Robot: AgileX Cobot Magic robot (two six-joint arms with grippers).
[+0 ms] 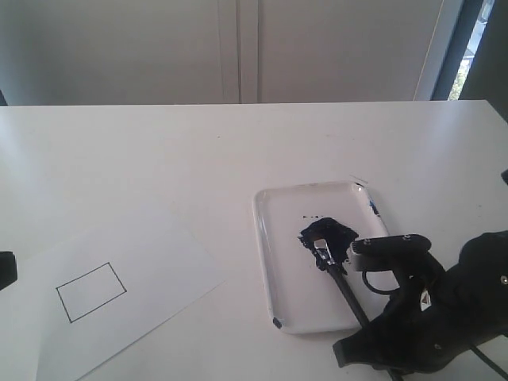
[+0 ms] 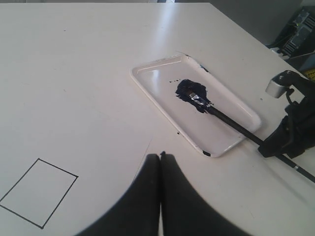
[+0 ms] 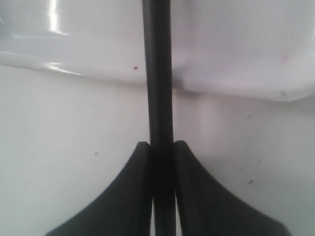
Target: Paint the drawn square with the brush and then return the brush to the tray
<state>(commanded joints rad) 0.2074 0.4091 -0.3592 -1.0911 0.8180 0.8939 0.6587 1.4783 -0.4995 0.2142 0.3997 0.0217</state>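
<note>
On the left of the bench point(image 1: 159, 159) lies a white paper point(image 1: 151, 254). The drawn square point(image 1: 91, 292) is on it, and it is white inside, so no paint is on it yet. The left fingers point(image 2: 157, 167) hang near that paper. They are pressed together and hold nothing.

In the middle sits the tray point(image 1: 266, 262). It has a dark blue paint blob point(image 1: 329, 232) inside. The brush point(image 1: 343, 287) lies with its hairs in the blob. Its long black stick sticks out over the tray's edge.

On the right, the right fingers point(image 3: 145, 150) are squeezed on the brush stick, one on each side, just outside the tray's edge. I think this is the start: pick the brush up.

What could go wrong?
- The stick is thin and round, and it is held far from the hairs. It could spin or slip out when it is lifted.
- If the lift is too flat, the stick could catch the tray's edge and push the tray along.
- The square is well apart from the tray. Wet paint could drip on the bench or the paper on the way over.
- The square is small. A wobbly brush could paint over the lines.
</note>
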